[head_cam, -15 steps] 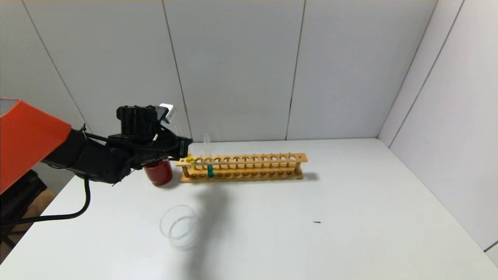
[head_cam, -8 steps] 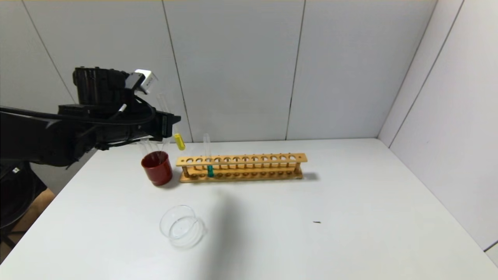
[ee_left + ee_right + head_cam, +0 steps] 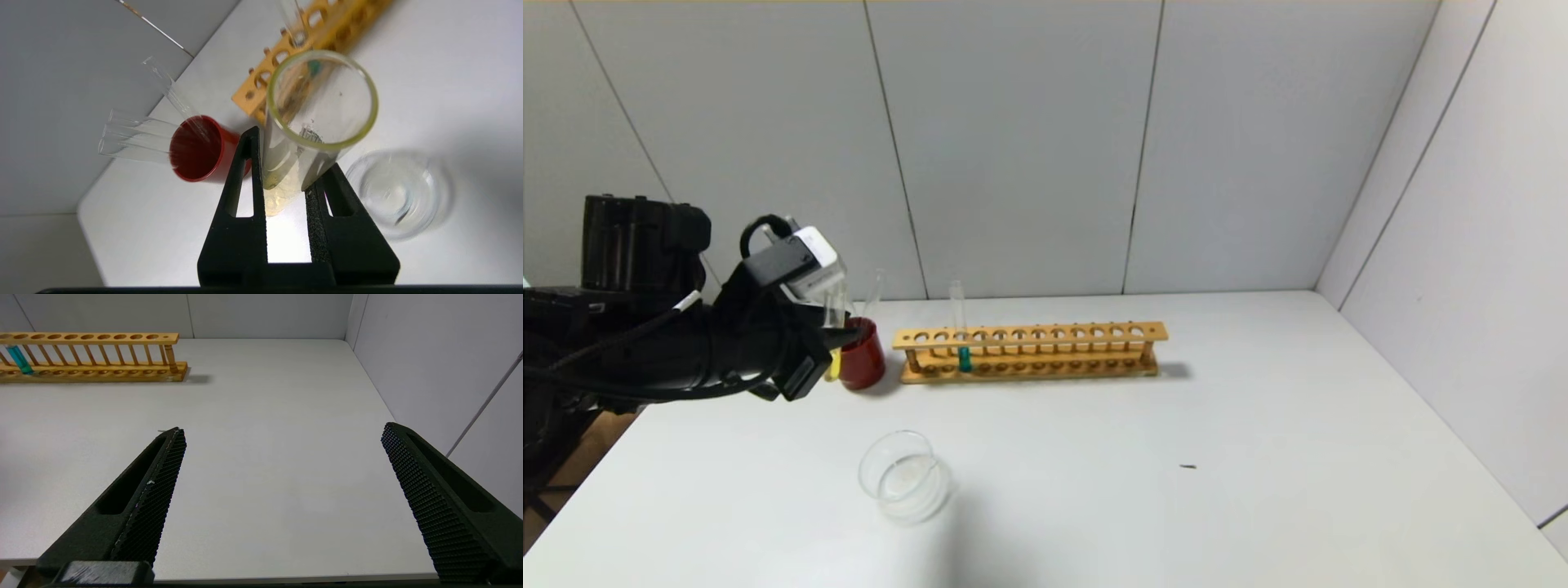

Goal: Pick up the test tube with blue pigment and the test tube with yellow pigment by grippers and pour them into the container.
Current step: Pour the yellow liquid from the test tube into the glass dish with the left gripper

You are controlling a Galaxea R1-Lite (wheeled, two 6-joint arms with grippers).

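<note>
Yellow-pigment test tube (image 3: pixel 296 134) clamped between the left gripper's (image 3: pixel 286 179) fingers, held above the table (image 3: pixel 1176 490) just in front of the red cup (image 3: pixel 862 359), open mouth toward the wrist camera, yellow liquid at its round end. One blue-pigment test tube (image 3: pixel 962 335) upright in the wooden rack (image 3: pixel 1029 351), near its left end. Red cup holds three empty clear tubes (image 3: pixel 139 136), leaning out. One clear glass container (image 3: pixel 905 478) sits nearer the robot, apart from cup and rack, apparently empty. Right gripper (image 3: pixel 282 457) parked well above the table's near right edge, jaws wide, holding nothing.
</note>
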